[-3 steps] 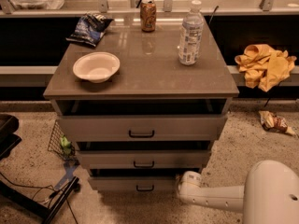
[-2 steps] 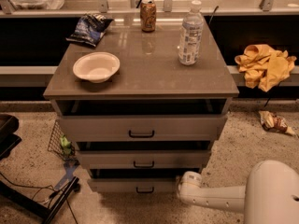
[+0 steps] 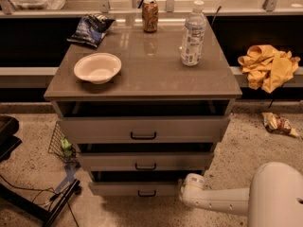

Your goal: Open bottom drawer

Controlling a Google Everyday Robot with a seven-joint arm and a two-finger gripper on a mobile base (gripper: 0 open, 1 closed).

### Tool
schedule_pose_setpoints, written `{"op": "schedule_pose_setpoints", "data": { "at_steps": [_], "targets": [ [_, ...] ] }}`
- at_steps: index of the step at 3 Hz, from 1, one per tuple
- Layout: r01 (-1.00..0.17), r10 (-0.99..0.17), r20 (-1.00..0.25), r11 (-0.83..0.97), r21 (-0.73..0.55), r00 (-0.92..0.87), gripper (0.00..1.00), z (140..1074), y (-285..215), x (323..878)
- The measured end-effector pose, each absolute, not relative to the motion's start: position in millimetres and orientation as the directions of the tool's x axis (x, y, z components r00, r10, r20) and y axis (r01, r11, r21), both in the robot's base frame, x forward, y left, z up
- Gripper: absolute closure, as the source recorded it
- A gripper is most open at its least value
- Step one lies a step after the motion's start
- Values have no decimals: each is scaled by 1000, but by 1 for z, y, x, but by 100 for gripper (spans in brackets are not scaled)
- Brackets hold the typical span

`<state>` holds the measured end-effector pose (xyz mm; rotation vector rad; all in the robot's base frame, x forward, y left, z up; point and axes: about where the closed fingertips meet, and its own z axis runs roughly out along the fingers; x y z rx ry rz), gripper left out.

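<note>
The bottom drawer [image 3: 123, 188] is the lowest of three grey-beige fronts on the cabinet, with a small black bar handle [image 3: 147, 193]. A dark gap shows above its front, as with the two drawers above. My white arm [image 3: 222, 202] reaches in from the lower right, low over the floor. The gripper [image 3: 183, 187] is at the right end of the bottom drawer's front, pressed close to the cabinet's lower right corner. Its tip is hidden against the drawer.
The cabinet top [image 3: 151, 65] carries a white bowl [image 3: 97, 68], a water bottle [image 3: 192, 34], a can [image 3: 150, 15] and a chip bag [image 3: 90, 29]. Yellow cloth [image 3: 267, 65] lies on a ledge at right. A wire basket [image 3: 60, 143] and a black stand [image 3: 28, 202] sit left.
The arm's end has hardly moved, still close against the bottom drawer. The bottom drawer's front has come out a little; the other two look unchanged.
</note>
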<state>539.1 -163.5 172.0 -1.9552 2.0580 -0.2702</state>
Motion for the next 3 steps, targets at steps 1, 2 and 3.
{"op": "schedule_pose_setpoints", "data": {
  "at_steps": [1,2,3],
  "targets": [
    [-942,-996,-79,62,-330,-38,100,175,-164,539],
    [-942,-996,-79,62,-330,-38,100,176,-164,539],
    [-942,-996,-79,62,-330,-38,100,177,-164,539]
  ]
}}
